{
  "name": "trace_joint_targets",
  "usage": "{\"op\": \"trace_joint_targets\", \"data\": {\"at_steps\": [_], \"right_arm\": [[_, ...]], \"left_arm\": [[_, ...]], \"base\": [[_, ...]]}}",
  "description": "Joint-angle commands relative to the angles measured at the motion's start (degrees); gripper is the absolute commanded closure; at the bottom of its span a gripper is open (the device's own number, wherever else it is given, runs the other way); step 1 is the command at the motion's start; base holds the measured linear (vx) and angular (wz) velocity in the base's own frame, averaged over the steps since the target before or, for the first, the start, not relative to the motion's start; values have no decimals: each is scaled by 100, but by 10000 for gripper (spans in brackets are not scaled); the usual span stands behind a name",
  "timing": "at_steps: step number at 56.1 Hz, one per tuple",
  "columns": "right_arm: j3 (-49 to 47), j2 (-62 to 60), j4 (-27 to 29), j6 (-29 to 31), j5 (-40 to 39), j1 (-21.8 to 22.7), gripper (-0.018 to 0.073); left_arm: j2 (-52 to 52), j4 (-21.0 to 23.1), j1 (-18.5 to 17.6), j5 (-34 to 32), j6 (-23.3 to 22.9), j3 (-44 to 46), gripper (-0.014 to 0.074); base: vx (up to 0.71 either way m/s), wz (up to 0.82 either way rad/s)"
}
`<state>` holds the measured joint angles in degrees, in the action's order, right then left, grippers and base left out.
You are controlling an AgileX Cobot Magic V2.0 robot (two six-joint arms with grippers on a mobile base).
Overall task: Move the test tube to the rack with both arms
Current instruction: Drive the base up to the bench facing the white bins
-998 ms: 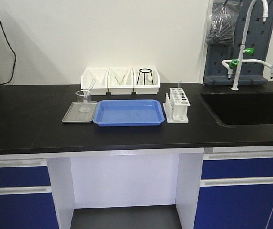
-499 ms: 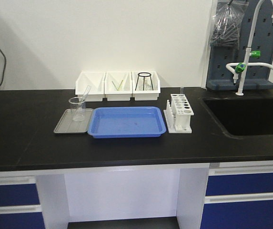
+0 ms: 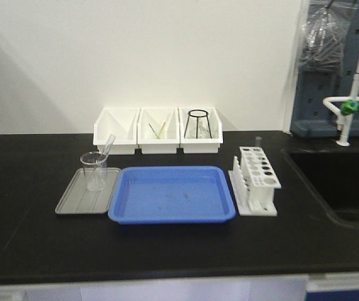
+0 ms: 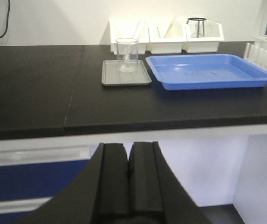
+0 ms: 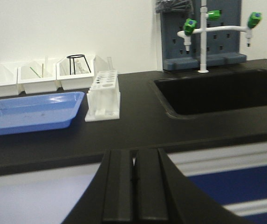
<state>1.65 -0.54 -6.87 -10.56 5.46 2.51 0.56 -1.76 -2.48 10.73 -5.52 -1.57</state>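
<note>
The test tube (image 3: 108, 145) leans tilted in a clear beaker (image 3: 95, 170) on a grey tray (image 3: 72, 202); it also shows in the left wrist view (image 4: 135, 36). The white rack (image 3: 259, 179) stands right of the blue tray (image 3: 171, 195), with one slim tube (image 3: 259, 140) upright at its back. The rack also shows in the right wrist view (image 5: 104, 93). My left gripper (image 4: 129, 156) is shut and empty, below and in front of the counter edge. My right gripper (image 5: 133, 161) is shut and empty, also in front of the counter edge. Neither arm shows in the front view.
Three white open-front bins (image 3: 157, 130) stand against the wall; the right one holds a black wire stand (image 3: 198, 123). A black sink (image 3: 348, 182) with a white and green tap (image 3: 349, 108) lies to the right. Blue cabinet drawers (image 4: 30, 182) sit under the counter.
The front view has come closer to the counter and shifted left, so the trays and rack look larger. Nothing on the counter has moved.
</note>
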Motion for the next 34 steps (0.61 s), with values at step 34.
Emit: {"op": "trace_joint_targets", "data": {"at_steps": [34], "right_arm": [[102,-48,-57,78,-479,26,570]], "left_arm": [[81,51,4,-457,-36,119,603]], "base": [[47,12]]}}
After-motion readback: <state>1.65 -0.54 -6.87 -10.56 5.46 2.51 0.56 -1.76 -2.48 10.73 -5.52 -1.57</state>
